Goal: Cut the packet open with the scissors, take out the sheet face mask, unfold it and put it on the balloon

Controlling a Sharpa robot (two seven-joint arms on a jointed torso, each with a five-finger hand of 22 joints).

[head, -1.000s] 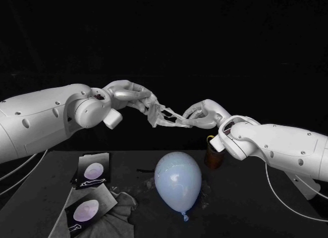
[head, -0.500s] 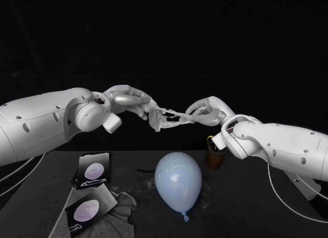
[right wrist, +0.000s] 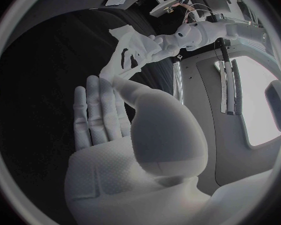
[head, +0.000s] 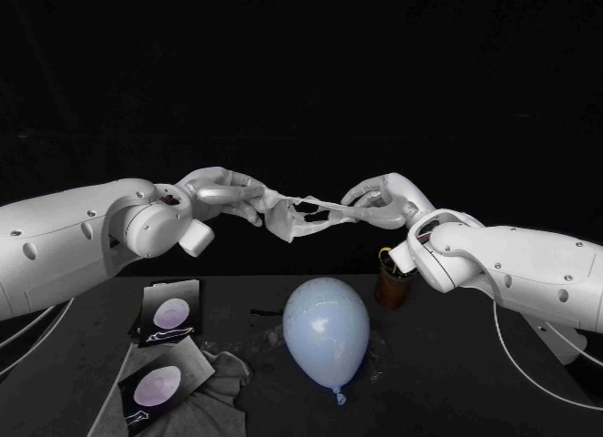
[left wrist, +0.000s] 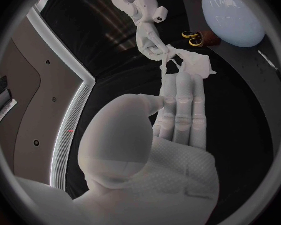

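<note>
The face mask (head: 299,214) hung stretched between the left robot hand (head: 229,194) and the right robot hand (head: 381,202), each pinching an edge, above the balloon (head: 327,332).

The balloon (head: 328,337) lay mid-worktop (head: 498,382). Two packets (head: 170,314) sat to its left, one behind the other, the nearer touching a cloth (head: 223,387). A cup (head: 393,289) stood just behind the balloon, to its right. Above, the mask (head: 301,215) hung between the left hand (head: 229,196) and the right hand (head: 383,202).

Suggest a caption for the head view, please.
Left hand and right hand hold the face mask between them above the balloon.
</note>
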